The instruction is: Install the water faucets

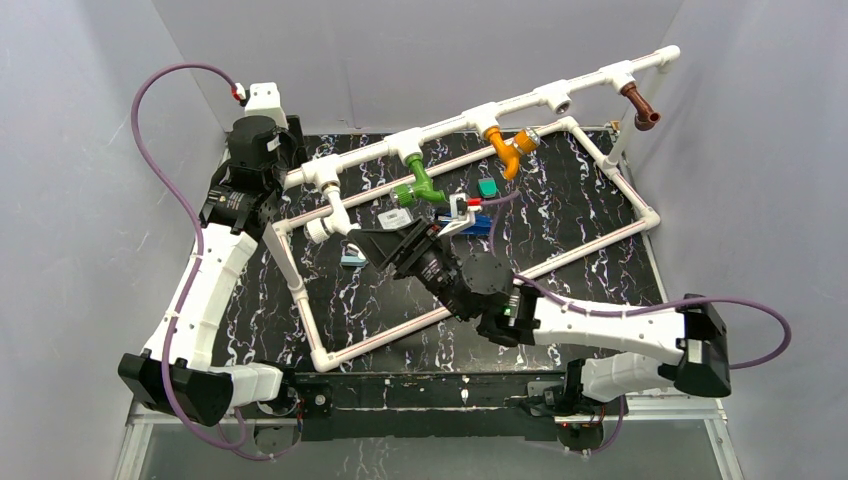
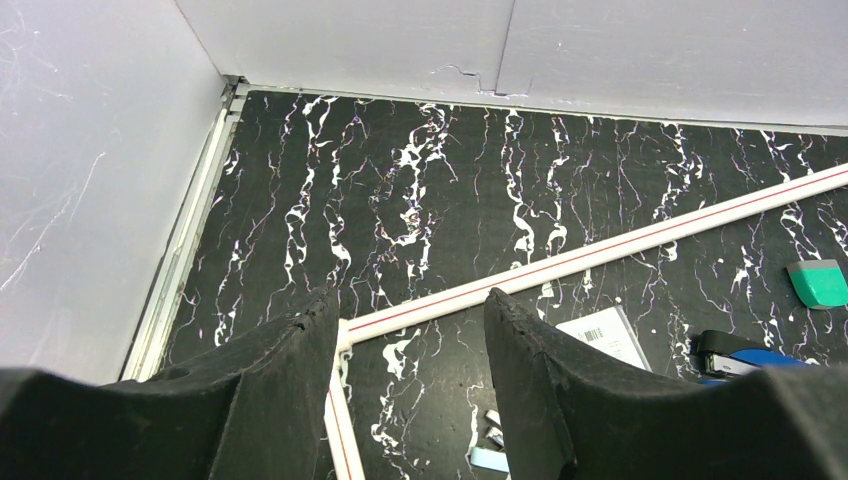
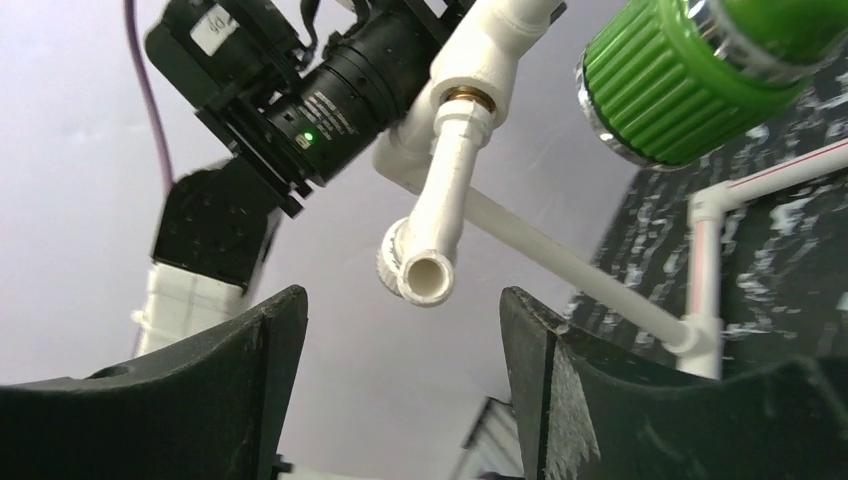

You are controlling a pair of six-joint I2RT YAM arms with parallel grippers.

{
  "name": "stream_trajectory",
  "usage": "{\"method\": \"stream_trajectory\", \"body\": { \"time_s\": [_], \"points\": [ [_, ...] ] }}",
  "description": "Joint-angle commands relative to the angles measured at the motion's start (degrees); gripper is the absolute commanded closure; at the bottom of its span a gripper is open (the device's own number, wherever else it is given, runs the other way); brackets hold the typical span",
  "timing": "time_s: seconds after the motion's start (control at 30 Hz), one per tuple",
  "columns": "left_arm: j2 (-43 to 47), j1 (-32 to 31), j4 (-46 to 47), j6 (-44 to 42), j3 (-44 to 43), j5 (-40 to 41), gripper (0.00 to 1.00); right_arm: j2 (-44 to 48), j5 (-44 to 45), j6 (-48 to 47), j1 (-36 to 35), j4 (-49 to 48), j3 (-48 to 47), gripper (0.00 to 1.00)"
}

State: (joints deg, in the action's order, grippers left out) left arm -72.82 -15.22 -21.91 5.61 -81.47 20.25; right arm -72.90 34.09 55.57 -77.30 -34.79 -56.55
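Observation:
Four water faucets hang from the raised white pipe (image 1: 450,122): a white one (image 1: 330,218) at the left end, then green (image 1: 420,188), orange (image 1: 510,148) and brown (image 1: 641,107). My right gripper (image 1: 365,245) sits just right of the white faucet. In the right wrist view the white faucet (image 3: 435,230) points its spout mouth at the camera, just beyond the open right gripper (image 3: 400,310), touching neither finger. The green knob (image 3: 690,75) is at the upper right. My left gripper (image 2: 412,305) hangs open and empty over the pipe frame's corner (image 2: 345,330).
The rectangular pipe frame (image 1: 610,235) lies on the black marbled table. A blue and black stapler, a green block (image 1: 487,187) and a small teal piece (image 1: 352,258) lie inside it. One tee (image 1: 557,97) has a bare socket. Grey walls enclose the table.

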Motion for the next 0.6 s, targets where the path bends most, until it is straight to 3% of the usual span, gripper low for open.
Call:
{"method": "stream_trajectory", "body": {
  "time_s": [0.0, 0.4, 0.57],
  "points": [
    [-3.74, -2.31, -12.74, 1.60, 3.95, -4.51, 0.47, 4.62, -1.29, -14.13, 0.24, 7.48, -3.33, 0.22],
    [-4.15, -2.50, -12.67, 1.53, 4.00, -4.52, 0.47, 5.73, -16.51, -53.08, 0.27, 25.89, -18.08, 0.21],
    [-4.34, -2.71, -12.65, 1.52, 3.98, -4.43, 0.47, 3.74, -22.56, -72.47, 0.22, 34.39, -24.72, 0.16]
  ]
}}
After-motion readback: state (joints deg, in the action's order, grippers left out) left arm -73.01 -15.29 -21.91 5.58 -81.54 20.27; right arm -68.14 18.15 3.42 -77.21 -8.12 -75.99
